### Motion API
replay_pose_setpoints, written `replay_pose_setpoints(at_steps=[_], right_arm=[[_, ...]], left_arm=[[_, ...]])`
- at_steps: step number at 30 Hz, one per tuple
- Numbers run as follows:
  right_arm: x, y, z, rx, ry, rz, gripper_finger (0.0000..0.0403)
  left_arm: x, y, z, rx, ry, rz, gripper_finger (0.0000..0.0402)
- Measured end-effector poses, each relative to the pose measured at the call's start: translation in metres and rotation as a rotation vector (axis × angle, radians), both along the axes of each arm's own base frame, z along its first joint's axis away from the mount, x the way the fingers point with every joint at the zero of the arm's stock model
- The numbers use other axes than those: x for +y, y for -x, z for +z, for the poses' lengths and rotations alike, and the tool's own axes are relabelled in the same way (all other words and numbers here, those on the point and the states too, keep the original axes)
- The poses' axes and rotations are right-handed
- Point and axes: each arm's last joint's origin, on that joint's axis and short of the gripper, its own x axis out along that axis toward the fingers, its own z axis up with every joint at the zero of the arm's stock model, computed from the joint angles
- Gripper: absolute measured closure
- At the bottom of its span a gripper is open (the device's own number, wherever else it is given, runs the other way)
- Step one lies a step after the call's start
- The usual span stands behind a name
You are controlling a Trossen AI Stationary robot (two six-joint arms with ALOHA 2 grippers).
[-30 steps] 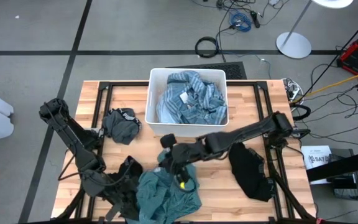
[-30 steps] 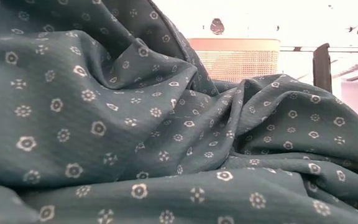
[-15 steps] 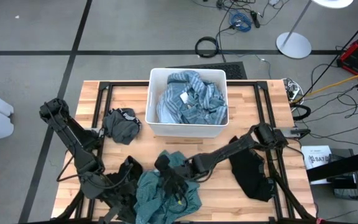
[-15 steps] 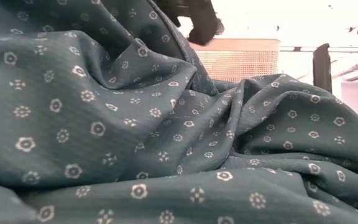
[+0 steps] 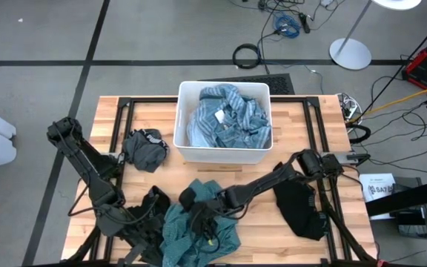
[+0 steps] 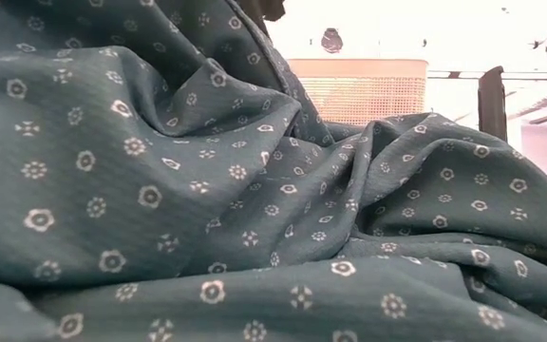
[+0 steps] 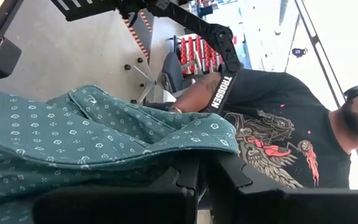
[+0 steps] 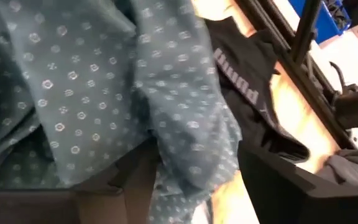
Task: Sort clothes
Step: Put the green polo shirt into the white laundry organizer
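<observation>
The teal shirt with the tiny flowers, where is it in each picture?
High view: the teal shirt lies at the table's near edge, under the right hand.
Low view: it fills nearly the whole picture.
Left wrist view: it spreads across the left half, above the dark fingers.
Right wrist view: it covers the left and middle.
Shared landmark: its white flower dots, plain in all but the high view.

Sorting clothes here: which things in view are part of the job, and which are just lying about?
Part of the job:
- teal patterned garment, under the right gripper; left gripper shut on it
- light blue garment in the white bin
- black garment
- grey garment

Lying about:
- cables on the floor
- lamp base
- person beyond the table
</observation>
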Motion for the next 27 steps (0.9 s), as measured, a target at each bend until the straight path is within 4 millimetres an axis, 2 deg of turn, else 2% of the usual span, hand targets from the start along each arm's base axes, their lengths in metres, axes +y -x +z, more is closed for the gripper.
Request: replay_pose_setpoints(at_steps=[4,8,9,16,19,22,27], right_arm=[[-0.002,-0.002,-0.004,-0.006,0.021,-0.016,0.0243],[-0.002,-0.002,0.004,-0.030,-0.001,-0.030,0.0367],[-0.002,-0.001,0.007,-0.033,-0.008,-0.034,0.0384],[-0.005,0.005,0.029,-0.033,-0.082,-0.096,0.0402],[-0.013,0.021,0.059,-0.003,-0.073,-0.141,0.0402],[-0.027,0.046,0.101,0.023,-0.055,-0.182,0.0403],[-0.055,0.107,0.182,-0.010,-0.061,-0.276,0.0403]], left_arm=[[0.000,0.000,0.000,0.019,0.017,0.002,0.0379],[0.000,0.000,0.000,0.018,0.017,0.001,0.0379],[0.000,0.000,0.000,0.018,0.017,0.001,0.0379],[0.001,-0.001,0.001,-0.009,0.005,0.032,0.0379],[0.002,-0.003,0.008,-0.113,-0.008,0.095,0.0379],[0.009,-0.009,0.020,-0.294,-0.051,0.182,0.0379],[0.034,-0.020,0.045,-0.579,-0.150,0.358,0.0379]])
